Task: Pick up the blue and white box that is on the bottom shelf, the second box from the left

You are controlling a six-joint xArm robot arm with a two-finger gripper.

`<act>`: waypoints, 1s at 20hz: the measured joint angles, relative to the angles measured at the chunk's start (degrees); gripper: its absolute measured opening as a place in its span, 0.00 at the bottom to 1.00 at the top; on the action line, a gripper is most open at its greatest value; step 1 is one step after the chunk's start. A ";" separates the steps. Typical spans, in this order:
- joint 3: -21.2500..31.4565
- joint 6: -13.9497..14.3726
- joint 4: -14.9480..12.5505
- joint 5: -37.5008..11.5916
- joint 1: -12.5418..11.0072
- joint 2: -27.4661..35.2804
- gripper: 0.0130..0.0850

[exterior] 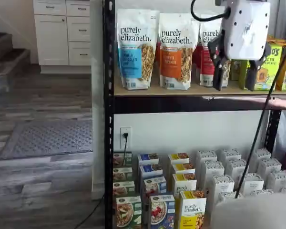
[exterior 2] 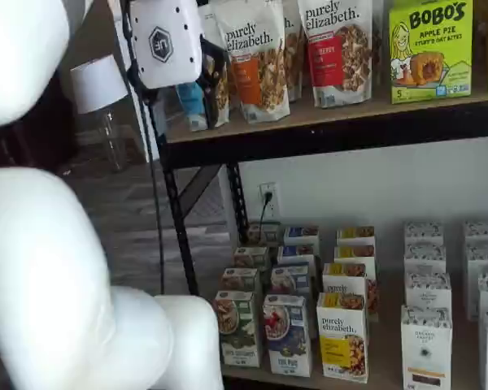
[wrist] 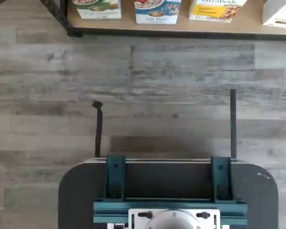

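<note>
The blue and white box (exterior: 162, 212) stands upright at the front of the bottom shelf (exterior 2: 384, 351), between a green box (exterior: 128, 212) and a yellow box (exterior: 192, 210). It shows in both shelf views (exterior 2: 287, 333) and in the wrist view (wrist: 157, 10), where only its lower part is seen. My gripper (exterior: 235, 76) hangs high up at the level of the upper shelf, in front of the granola bags and far above the box. Its two black fingers show a plain gap and hold nothing. Its white body also shows in a shelf view (exterior 2: 167, 41).
Rows of green, blue, yellow and white boxes (exterior 2: 427, 345) fill the bottom shelf behind and beside the front ones. Granola bags (exterior: 136, 47) stand on the upper tier. A black rack post (exterior: 108, 114) stands at the left. The wrist view shows grey plank floor (wrist: 143, 86) and the dark mount (wrist: 169, 191).
</note>
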 joint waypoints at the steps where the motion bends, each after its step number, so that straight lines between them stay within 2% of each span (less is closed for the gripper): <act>1: 0.30 -1.80 4.43 -0.17 -3.88 -0.20 1.00; 2: 0.38 -2.27 5.86 -0.26 -4.92 -0.25 1.00; 4: 0.37 -1.88 6.44 -0.45 -4.52 -0.16 1.00; 11: 0.24 0.06 6.51 -0.86 -2.52 0.21 1.00; 20: 2.74 0.88 7.14 -2.81 -1.72 -1.08 1.00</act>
